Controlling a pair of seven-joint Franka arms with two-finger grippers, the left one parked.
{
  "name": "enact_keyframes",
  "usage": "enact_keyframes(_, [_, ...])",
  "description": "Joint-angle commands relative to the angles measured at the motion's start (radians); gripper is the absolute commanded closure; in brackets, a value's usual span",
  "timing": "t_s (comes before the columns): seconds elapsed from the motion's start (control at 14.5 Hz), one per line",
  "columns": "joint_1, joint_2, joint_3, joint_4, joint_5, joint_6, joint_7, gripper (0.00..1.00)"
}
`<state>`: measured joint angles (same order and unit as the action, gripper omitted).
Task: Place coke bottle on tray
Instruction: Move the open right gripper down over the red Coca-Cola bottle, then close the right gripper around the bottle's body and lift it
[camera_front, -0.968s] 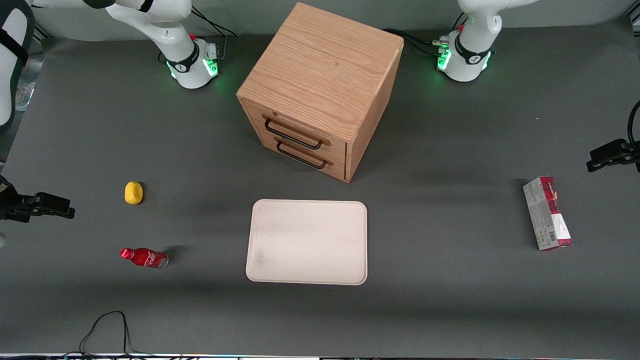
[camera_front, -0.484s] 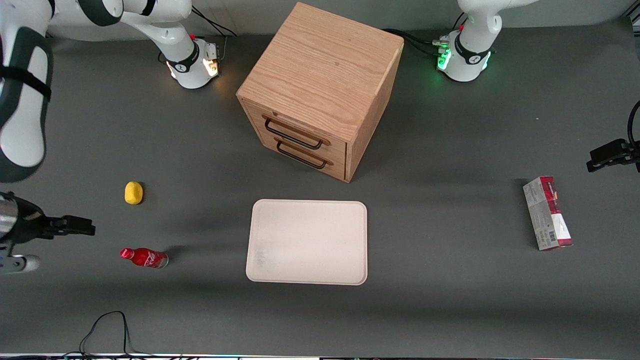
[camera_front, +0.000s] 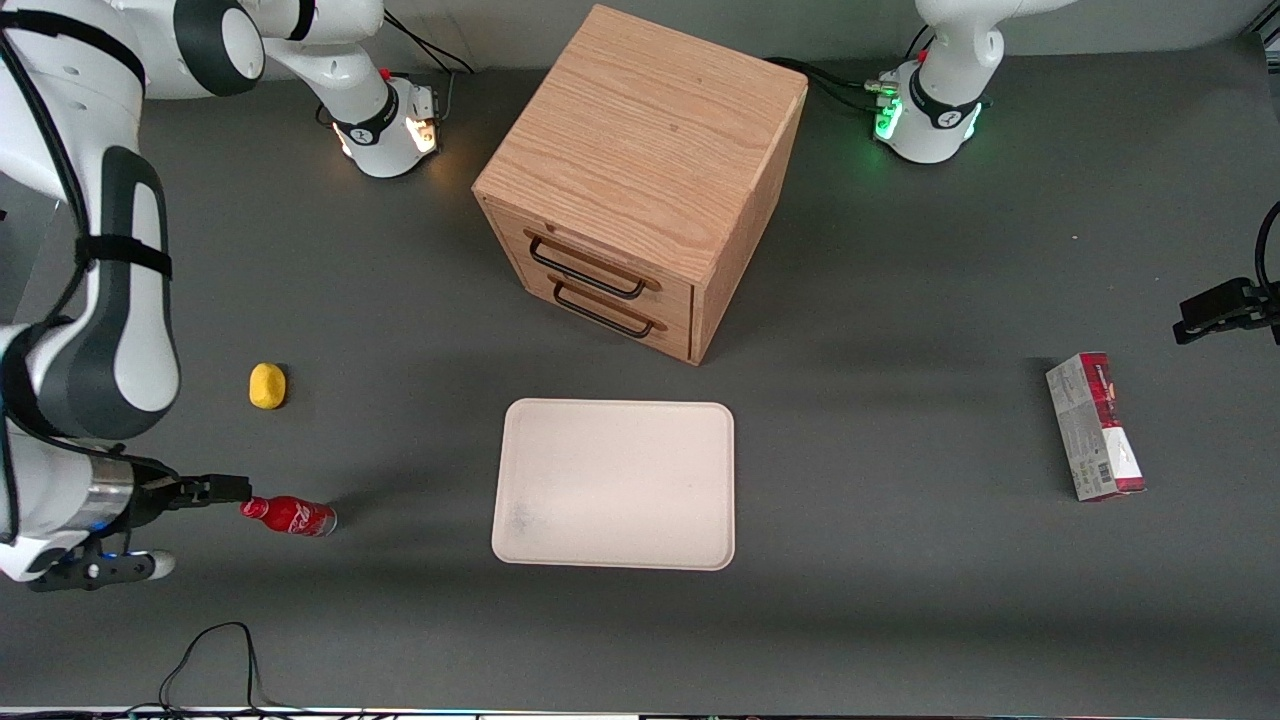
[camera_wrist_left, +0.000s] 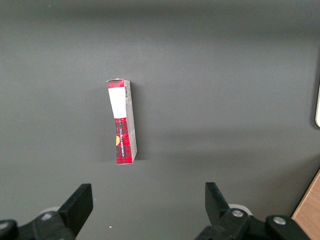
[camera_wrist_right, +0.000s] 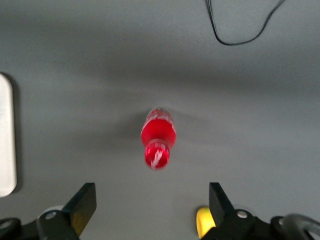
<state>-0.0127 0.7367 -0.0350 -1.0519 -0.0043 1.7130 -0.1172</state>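
Note:
The coke bottle (camera_front: 288, 515) stands upright on the grey table, red cap up, silvery base down. It also shows in the right wrist view (camera_wrist_right: 159, 135), ahead of the fingers and centred between them. The cream-white tray (camera_front: 614, 484) lies flat in front of the cabinet, with nothing on it; its rim shows in the right wrist view (camera_wrist_right: 6, 135). My right gripper (camera_front: 190, 492) hovers above the table by the bottle, open wide and holding nothing (camera_wrist_right: 152, 212). It does not touch the bottle.
A wooden two-drawer cabinet (camera_front: 640, 180) stands farther from the camera than the tray. A yellow lemon (camera_front: 267, 386) lies farther from the camera than the bottle, close to one finger (camera_wrist_right: 204, 220). A red-and-grey carton (camera_front: 1094, 426) lies toward the parked arm's end. A black cable (camera_front: 210, 660) runs along the near table edge.
The right arm has swung in from the table's end toward the bottle, and its gripper is now near the bottle. The bottle, tray and other things have not moved.

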Motion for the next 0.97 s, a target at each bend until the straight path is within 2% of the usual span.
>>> enact_keyframes(0.0, [0.000,-0.005,0.000,-0.049,0.007,0.065,-0.012,0.00])
enact_keyframes(0.28, [0.002,0.038,0.000,-0.068,0.006,0.109,-0.010,0.00])
enact_keyframes(0.48, [0.005,0.023,0.000,-0.167,0.007,0.197,-0.010,0.00])
enact_keyframes(0.83, [0.004,0.021,0.000,-0.174,0.007,0.198,-0.010,0.00])
enact_keyframes(0.9, [0.004,0.020,0.000,-0.174,0.007,0.195,-0.012,0.03])
